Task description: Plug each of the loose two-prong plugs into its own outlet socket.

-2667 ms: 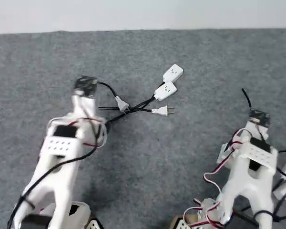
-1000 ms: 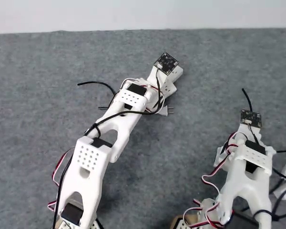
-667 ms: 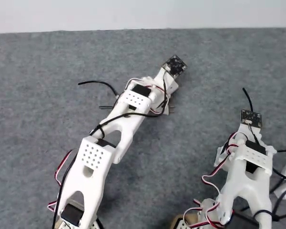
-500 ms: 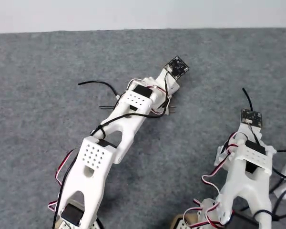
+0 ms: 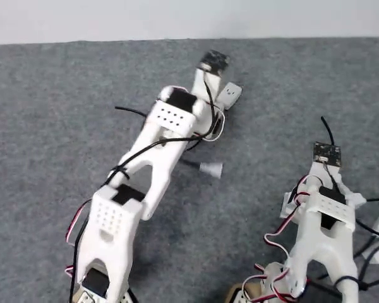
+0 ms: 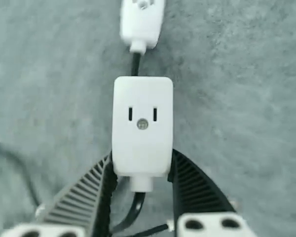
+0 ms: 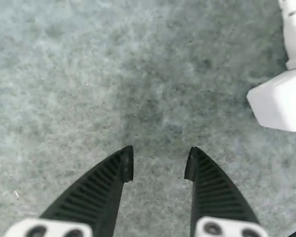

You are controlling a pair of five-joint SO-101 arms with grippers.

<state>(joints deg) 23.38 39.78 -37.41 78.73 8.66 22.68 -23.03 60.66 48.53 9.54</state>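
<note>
Outlet socket (image 6: 142, 126) clamped between left fingers (image 6: 86, 195), second socket (image 6: 142, 19) just beyond

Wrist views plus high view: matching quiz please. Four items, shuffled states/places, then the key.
1. left gripper
2. right gripper
3. plug
4. far socket

A. open over bare carpet
B. unplugged, clear of both grippers
C. shut on the near socket
D. beyond the near socket, ungripped

Pairs: 1-C, 2-A, 3-B, 4-D
</note>
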